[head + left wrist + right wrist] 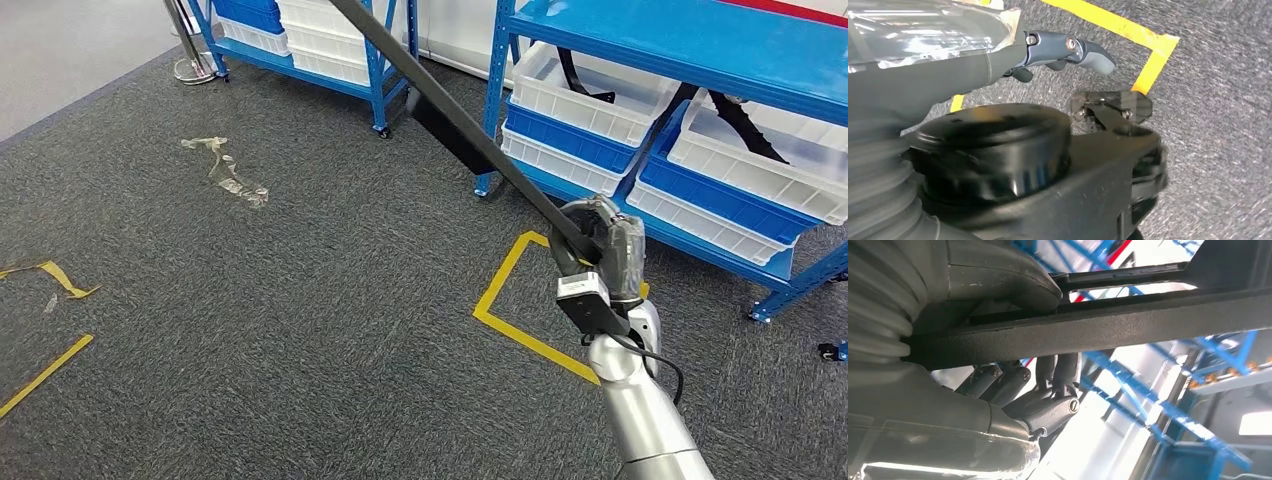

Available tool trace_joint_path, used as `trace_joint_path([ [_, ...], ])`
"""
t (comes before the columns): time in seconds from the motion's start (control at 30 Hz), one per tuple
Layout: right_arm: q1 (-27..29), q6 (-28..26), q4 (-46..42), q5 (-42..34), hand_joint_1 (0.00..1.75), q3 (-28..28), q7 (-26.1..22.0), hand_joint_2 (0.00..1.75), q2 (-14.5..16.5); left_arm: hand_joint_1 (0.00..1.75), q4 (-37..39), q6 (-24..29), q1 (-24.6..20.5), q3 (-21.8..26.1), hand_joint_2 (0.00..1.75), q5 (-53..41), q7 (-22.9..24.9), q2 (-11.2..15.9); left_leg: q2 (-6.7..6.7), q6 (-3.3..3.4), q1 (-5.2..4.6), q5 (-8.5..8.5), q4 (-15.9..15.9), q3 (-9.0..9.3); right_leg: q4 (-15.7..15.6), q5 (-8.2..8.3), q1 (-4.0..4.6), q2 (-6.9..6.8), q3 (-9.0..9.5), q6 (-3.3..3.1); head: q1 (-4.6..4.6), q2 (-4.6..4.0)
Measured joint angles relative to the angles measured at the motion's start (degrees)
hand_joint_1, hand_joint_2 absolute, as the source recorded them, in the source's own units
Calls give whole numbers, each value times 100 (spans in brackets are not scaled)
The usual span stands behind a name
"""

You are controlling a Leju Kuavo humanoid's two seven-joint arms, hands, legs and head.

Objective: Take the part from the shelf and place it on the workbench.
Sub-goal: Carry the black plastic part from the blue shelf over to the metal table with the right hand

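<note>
Left hand (1068, 50) hanging over grey carpet (300, 300) beside a yellow tape corner (1153, 50); fingers loosely curled, holding nothing. Scraps of clear tape (225, 170) on carpet near its left side. Long black part (450, 110) off the shelf, slanting up and left from right hand (600, 250), over the carpet. Right hand fingers wrapped tight around part (1098, 325), thumb on top. Blue shelf (700, 50) behind at right, white bins (590, 105) on lower level with more black parts (745, 125) inside
</note>
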Motion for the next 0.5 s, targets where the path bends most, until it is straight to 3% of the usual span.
trace_joint_path([
  [0.03,-22,16,44,-32,175,23,-25,175,4,0,0,5,-2,1,175,17,10,0,132,-22,2,-193,349,-155,0,0,16,-67,-2,-21,-20,0],
  [0.07,-43,31,96,-75,175,43,-56,175,5,0,0,14,-2,1,175,32,27,0,180,-43,15,-373,736,-330,0,-4,30,-142,-6,-34,-30,0],
  [0.13,-84,51,220,-170,175,89,-119,175,15,0,0,26,7,3,175,54,84,-1,205,-70,35,-506,1177,-517,1,-8,47,-302,-10,-40,-31,0],
  [0.17,-103,55,274,-210,175,114,-147,175,22,0,0,30,10,3,175,59,126,1,226,-74,42,-428,1089,-453,2,-11,50,-381,-11,-41,-31,0],
  [0.2,-122,56,319,-250,175,137,-173,175,32,0,0,34,12,4,175,69,171,4,278,-68,46,-278,794,-279,2,-13,52,-452,-8,-40,-32,0],
  [0.27,-172,55,385,-322,175,162,-218,175,46,0,1,43,11,4,175,91,255,15,518,-27,25,-9,26,155,9,-26,85,-575,-6,-24,-33,0],
  [0.33,-222,55,440,-375,175,172,-242,175,57,0,2,47,12,4,175,109,298,29,646,36,-24,71,-351,335,14,-43,132,-690,-12,13,-9,0],
  [0.4,-254,55,486,-398,175,193,-245,175,75,0,3,48,27,4,175,113,312,42,526,106,-60,88,-388,313,3,-55,149,-811,-4,60,14,0],
  [0.43,-266,55,503,-401,175,203,-245,175,82,0,4,48,41,4,175,114,317,48,459,143,-58,108,-412,317,28,-80,137,-783,-15,84,16,0],
  [0.5,-284,54,534,-404,175,221,-250,175,86,0,5,51,51,4,175,116,326,60,336,223,-30,158,-463,331,350,-261,116,-504,-164,94,24,0],
])
